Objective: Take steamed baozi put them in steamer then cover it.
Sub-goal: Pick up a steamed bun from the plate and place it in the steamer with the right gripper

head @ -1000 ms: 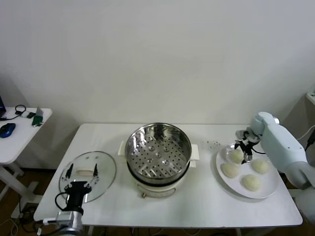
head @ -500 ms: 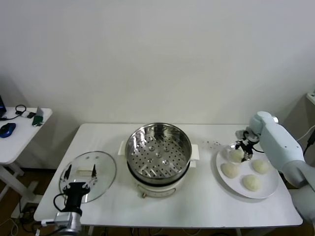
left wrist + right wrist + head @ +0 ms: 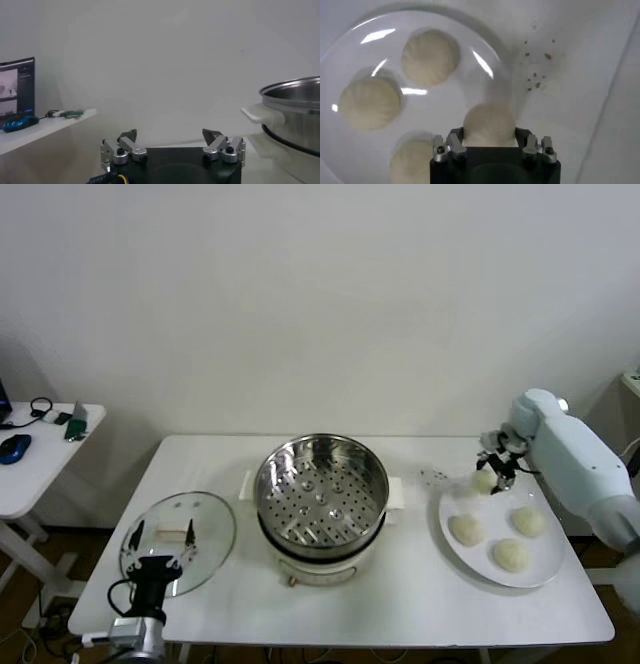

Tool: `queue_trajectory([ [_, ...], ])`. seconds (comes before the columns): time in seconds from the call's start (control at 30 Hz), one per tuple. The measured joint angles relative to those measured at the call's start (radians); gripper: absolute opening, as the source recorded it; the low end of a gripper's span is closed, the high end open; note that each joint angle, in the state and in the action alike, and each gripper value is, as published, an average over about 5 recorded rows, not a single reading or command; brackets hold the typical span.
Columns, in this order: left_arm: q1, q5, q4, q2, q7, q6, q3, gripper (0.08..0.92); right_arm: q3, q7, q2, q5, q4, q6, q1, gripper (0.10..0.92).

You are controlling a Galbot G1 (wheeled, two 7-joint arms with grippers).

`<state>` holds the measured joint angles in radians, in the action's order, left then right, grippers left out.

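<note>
My right gripper (image 3: 490, 468) is shut on one cream-white baozi (image 3: 484, 480) and holds it above the back left edge of the white plate (image 3: 545, 569). In the right wrist view the held baozi (image 3: 488, 124) sits between the jaws, lifted off the plate. Three more baozi (image 3: 466, 530) lie on the plate. The steel steamer (image 3: 321, 494) stands open at the table's middle with its perforated tray bare. The glass cover (image 3: 178, 540) lies flat on the table to the left. My left gripper (image 3: 158, 559) is open and empty at the table's front left, over the cover's near edge.
A small side table (image 3: 40, 449) with a blue mouse and cables stands to the far left. Dark crumbs (image 3: 435, 475) dot the table between the steamer and the plate. In the left wrist view the steamer's white handle (image 3: 262, 114) shows at one side.
My right gripper has closed on the back left baozi and lifted it up off the plate. The left arm has barely moved.
</note>
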<state>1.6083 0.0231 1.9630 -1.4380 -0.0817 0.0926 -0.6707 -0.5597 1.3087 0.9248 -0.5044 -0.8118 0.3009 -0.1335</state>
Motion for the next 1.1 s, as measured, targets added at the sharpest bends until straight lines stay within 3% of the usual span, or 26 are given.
queue_trajectory([
  [0.57, 0.023, 0.023, 0.023, 0.001, 0.008, 0.003, 0.003, 0.823, -0.423, 0.032, 0.079, 0.244, -0.391, 0.117, -0.41, 0.704],
  [1.1, 0.046, 0.041, 0.043, 0.005, 0.009, 0.001, 0.002, 0.823, -0.522, 0.022, 0.325, 0.195, -0.428, 0.22, -0.385, 0.704],
])
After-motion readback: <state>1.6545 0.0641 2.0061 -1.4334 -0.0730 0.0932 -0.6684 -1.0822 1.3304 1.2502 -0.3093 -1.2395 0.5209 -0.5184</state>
